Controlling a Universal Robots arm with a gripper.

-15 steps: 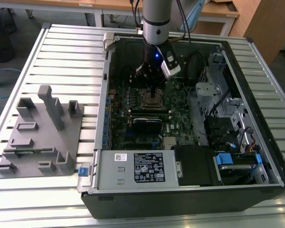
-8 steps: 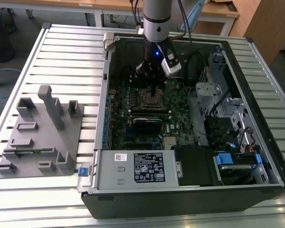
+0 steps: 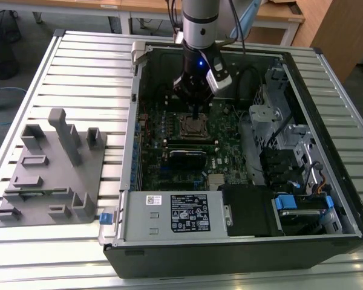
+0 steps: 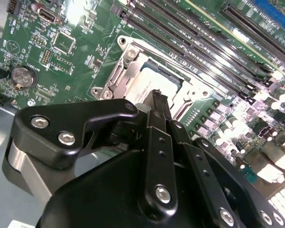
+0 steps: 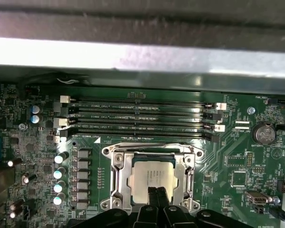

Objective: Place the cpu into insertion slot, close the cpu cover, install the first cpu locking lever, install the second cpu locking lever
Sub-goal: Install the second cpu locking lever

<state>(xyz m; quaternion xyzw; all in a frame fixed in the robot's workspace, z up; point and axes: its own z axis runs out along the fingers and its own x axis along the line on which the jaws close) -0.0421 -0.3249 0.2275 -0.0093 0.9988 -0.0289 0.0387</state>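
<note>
Partly hidden behind the gripper [image 5: 156, 191], whose jaws are pressed together, the cpu [image 5: 152, 176] sits in the insertion slot [image 5: 115, 178]; the exterior view adds the grey fixture block [image 3: 51, 166].

Motherboard [image 5: 228, 142] green, speckled with silver solder dots. Cpu [image 5: 152, 178] dull silver-grey, framed by brighter silver cpu cover [image 5: 118, 180]. Memory slots [image 5: 137, 116] black (white end clips). Gripper [image 4: 161, 107] matte black, silver screw heads. Power supply box [image 3: 169, 214] grey, white label. Fixture block [image 3: 51, 172] plain grey.
</note>
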